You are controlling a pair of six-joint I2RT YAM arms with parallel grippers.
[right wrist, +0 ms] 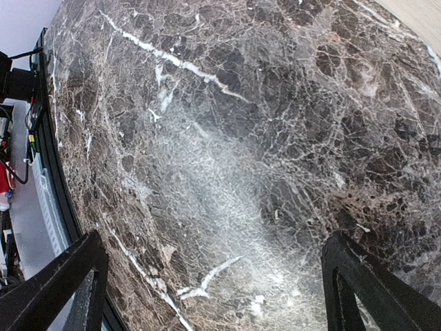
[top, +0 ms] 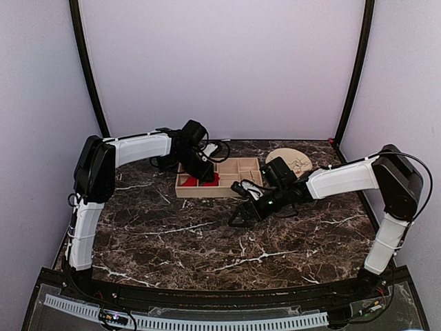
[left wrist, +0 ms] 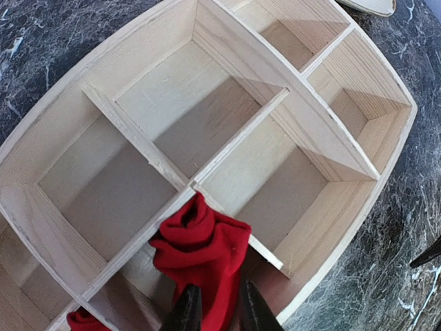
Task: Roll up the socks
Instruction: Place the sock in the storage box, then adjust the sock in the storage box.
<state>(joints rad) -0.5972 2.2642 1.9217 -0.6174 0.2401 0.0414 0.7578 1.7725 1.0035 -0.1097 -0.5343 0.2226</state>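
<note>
Marble table point(right wrist: 241, 138) lies beneath the gaping, empty right hand point(right wrist: 217, 289); left-wrist view shows left hand point(left wrist: 220, 312) pinching red sock point(left wrist: 200, 248).

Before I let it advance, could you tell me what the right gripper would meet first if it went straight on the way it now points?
Most likely the bare marble tabletop: the right gripper has its fingers wide open, framing nothing but that surface, though how far off it lies is unclear.

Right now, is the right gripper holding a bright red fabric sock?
No, the right gripper stands wide open over the dark marble tabletop, nothing between its jaws.
</note>
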